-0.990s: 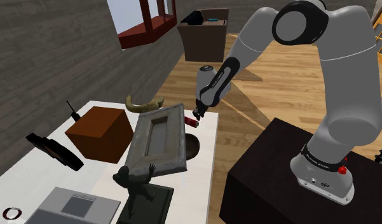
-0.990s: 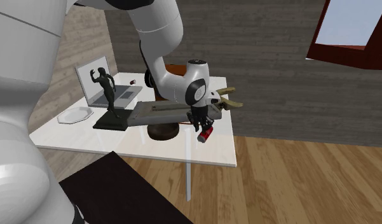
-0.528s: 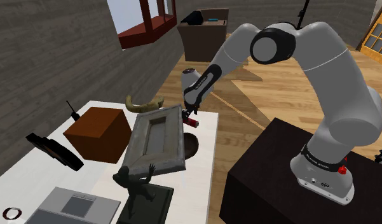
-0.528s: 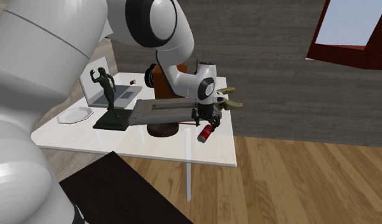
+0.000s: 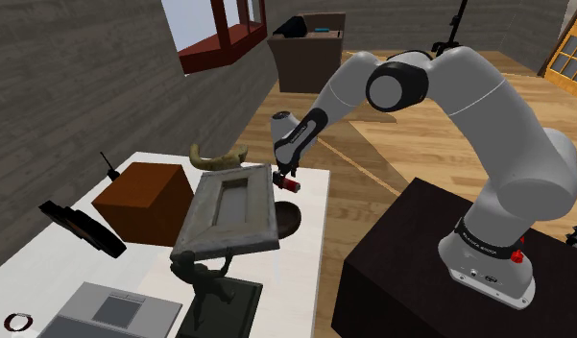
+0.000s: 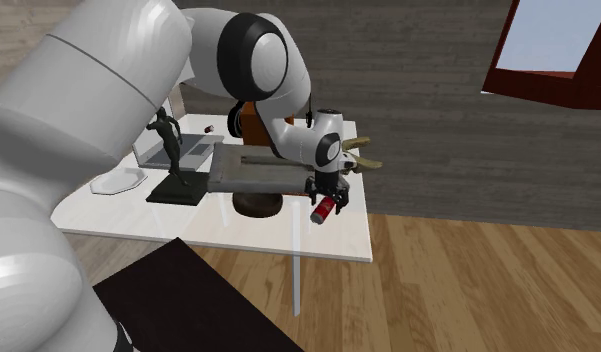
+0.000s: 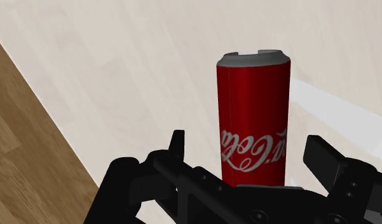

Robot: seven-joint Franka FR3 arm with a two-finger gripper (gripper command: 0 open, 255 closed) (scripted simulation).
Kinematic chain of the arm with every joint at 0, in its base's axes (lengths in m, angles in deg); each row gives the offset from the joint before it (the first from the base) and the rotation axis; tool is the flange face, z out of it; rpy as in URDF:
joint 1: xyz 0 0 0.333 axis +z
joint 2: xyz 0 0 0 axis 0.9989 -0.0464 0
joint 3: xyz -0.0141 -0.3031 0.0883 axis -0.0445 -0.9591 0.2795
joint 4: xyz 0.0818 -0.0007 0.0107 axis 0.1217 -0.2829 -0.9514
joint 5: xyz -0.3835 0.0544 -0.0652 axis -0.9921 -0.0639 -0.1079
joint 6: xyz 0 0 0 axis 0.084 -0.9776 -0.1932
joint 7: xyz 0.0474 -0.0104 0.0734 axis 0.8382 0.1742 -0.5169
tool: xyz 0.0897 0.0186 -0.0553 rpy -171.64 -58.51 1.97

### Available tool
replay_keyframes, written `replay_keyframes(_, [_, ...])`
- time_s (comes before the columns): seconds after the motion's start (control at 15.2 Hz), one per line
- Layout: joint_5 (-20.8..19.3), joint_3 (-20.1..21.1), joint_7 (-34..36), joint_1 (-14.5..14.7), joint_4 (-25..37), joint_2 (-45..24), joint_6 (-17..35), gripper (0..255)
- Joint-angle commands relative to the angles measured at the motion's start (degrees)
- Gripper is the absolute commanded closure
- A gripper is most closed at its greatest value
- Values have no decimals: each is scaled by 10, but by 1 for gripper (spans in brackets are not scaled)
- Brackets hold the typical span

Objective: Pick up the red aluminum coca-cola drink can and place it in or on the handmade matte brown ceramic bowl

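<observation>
The red Coca-Cola can point(image 7: 253, 121) with a grey top lies along my gripper point(image 7: 246, 151), between its two black fingers point(image 7: 177, 145), which stand apart with a gap on each side of it. In the second exterior view the can point(image 6: 326, 207) lies just under the gripper point(image 6: 323, 190), on the white table near its front edge. The dark brown bowl point(image 6: 258, 205) sits beside the can, partly covered by a grey picture frame point(image 6: 253, 170). From the shoulder view, the can point(image 5: 289, 182) is just beyond the bowl point(image 5: 290, 220), not in it.
The tilted grey frame point(image 5: 228, 205) leans over the bowl. A brown box point(image 5: 147, 197), a curved horn point(image 5: 217, 156), a dark figurine point(image 5: 214, 278), a laptop point(image 5: 113, 309) and a black handset point(image 5: 80, 226) crowd the table point(image 5: 312, 197). My dark stand point(image 5: 411, 259) is at lower right.
The fingers have moved closer to the can. The arm swung toward the shoulder view's left, and the grey frame tipped up and shifted that way. The can stays beside the bowl.
</observation>
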State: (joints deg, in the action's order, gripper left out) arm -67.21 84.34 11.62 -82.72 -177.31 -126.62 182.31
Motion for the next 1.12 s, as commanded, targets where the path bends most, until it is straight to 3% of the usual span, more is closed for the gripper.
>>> replay_keyframes(0.0, [0, 3, -1, 2, 7, -14, 4, 0])
replay_keyframes(0.46, [0, 2, -1, 2, 7, -14, 4, 0])
replay_keyframes(0.53, [0, 2, -1, 2, 7, -14, 4, 255])
replay_keyframes(1.06, [0, 2, 1, 4, 12, -17, 2, 255])
